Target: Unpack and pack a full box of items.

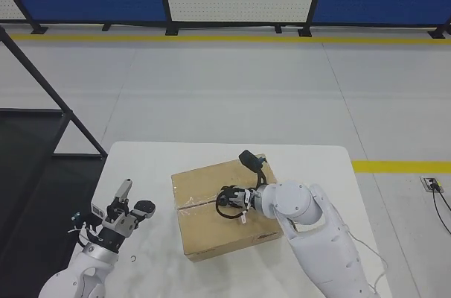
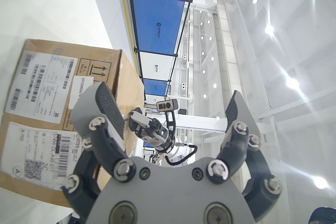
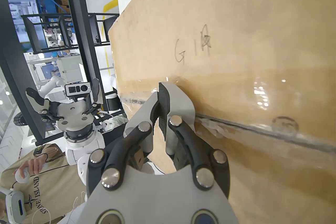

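A closed brown cardboard box [image 1: 210, 231] sits in the middle of the white table [image 1: 151, 160], its top flaps sealed by clear tape along the seam [image 3: 249, 125]. My right gripper [image 1: 224, 200] rests on the box top at the seam, and its fingertips [image 3: 161, 99] are pressed together, shut. Left of the box, near the table's front left corner, my left gripper [image 1: 134, 200] points upward with its fingers spread open and nothing between them [image 2: 173, 109]. The box's labelled side [image 2: 52, 93] faces that gripper.
A black metal frame [image 1: 54, 119] stands off the table's left side. Bare table surface lies left and in front of the box. A blue and white partition wall [image 1: 233, 11] runs along the far side of the room.
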